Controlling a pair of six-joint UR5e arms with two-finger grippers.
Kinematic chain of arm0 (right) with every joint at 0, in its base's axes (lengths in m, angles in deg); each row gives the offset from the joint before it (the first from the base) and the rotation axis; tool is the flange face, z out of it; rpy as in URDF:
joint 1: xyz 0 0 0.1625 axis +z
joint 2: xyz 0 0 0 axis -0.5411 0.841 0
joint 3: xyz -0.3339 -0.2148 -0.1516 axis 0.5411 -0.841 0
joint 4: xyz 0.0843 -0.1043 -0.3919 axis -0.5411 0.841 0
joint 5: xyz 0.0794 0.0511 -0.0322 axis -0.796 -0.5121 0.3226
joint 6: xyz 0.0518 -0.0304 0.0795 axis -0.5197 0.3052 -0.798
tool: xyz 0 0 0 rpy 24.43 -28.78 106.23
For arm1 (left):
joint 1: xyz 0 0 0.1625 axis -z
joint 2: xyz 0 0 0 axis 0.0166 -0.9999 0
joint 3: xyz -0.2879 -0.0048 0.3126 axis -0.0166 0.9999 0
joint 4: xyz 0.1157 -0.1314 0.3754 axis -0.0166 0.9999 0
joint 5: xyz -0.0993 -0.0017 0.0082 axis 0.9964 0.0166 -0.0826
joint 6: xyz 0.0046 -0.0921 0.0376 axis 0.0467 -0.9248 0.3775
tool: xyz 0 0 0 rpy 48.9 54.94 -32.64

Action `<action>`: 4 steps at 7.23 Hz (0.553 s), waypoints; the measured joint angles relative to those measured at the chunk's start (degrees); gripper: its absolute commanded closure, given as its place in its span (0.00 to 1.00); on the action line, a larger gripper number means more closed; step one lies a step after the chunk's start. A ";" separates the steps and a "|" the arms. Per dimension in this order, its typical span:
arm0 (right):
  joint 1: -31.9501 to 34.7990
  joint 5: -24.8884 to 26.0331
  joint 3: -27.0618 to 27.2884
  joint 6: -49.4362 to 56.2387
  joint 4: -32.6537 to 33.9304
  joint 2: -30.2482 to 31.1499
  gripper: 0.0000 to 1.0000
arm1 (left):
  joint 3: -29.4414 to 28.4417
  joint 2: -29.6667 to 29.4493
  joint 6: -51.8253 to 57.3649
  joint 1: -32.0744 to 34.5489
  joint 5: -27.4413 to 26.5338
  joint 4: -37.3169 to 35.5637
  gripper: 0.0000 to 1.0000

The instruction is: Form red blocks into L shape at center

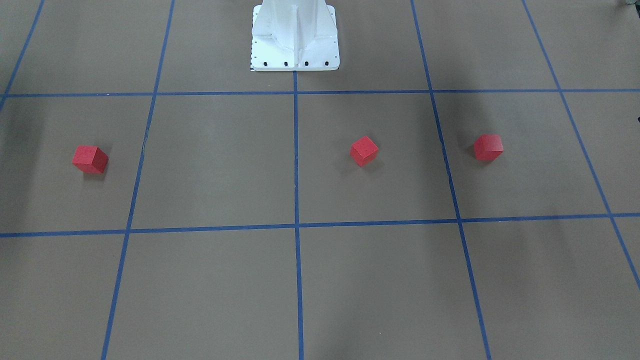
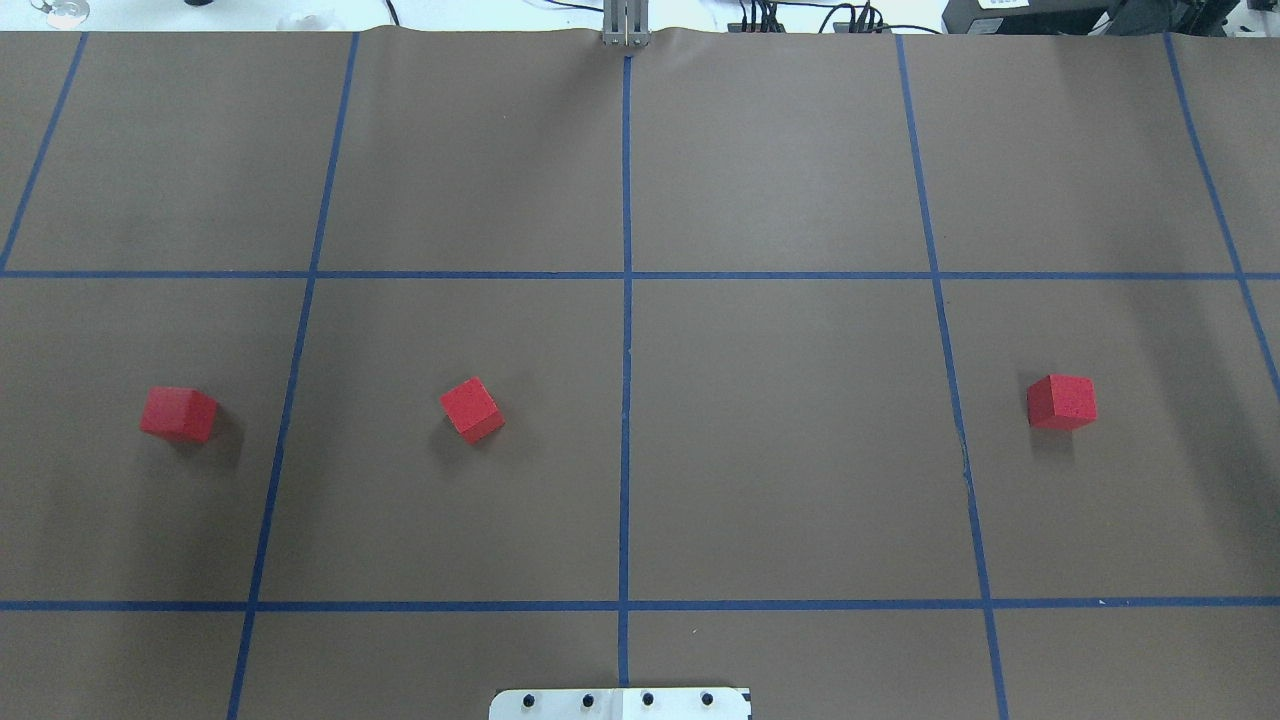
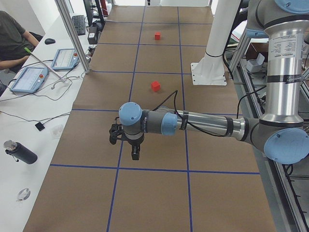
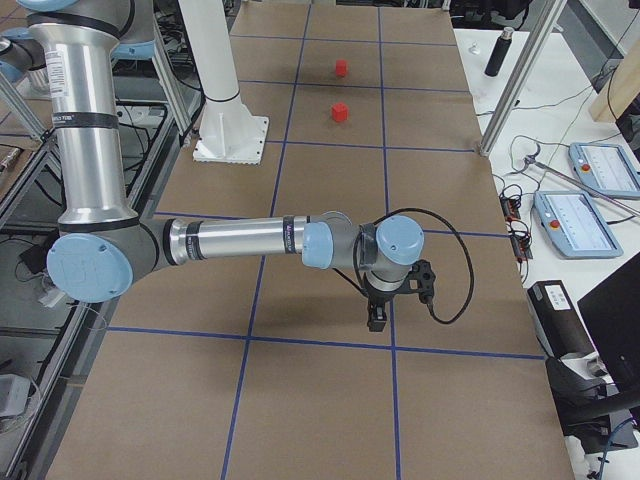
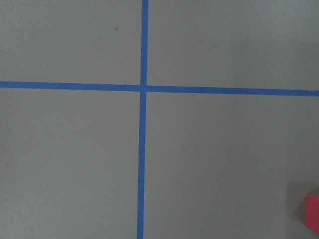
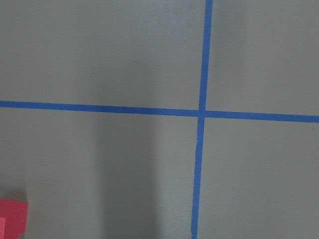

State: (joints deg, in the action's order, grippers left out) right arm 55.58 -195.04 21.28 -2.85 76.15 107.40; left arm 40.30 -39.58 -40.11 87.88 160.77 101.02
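Picture edges cut off the left red block (image 5: 313,214) and the right red block (image 6: 11,219) in the wrist views.

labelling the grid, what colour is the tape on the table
The tape is blue, clearest in the overhead exterior view.

Left arm (image 3: 207,124) reaches out with forearm level, left gripper (image 3: 135,153) pointing straight down. Right arm (image 4: 240,240) is posed likewise, right gripper (image 4: 377,320) pointing down. Jaw opening undeterminable on both.
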 measured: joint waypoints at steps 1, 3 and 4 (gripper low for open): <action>0.00 0.02 0.03 -0.03 -0.08 0.00 0.00 | 0.42 0.29 0.14 0.01 0.05 0.23 0.00; 0.00 0.00 0.03 -0.09 -0.27 0.00 0.00 | 2.21 1.68 0.28 0.02 -0.04 0.64 0.00; -0.01 -0.10 0.03 -0.10 -0.30 -0.04 0.00 | 2.65 2.35 0.24 0.03 -0.13 0.72 0.00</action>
State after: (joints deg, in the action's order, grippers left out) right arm 55.57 -195.14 21.30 -2.95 75.85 107.36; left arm 42.94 -37.23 -39.86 87.90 160.64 101.74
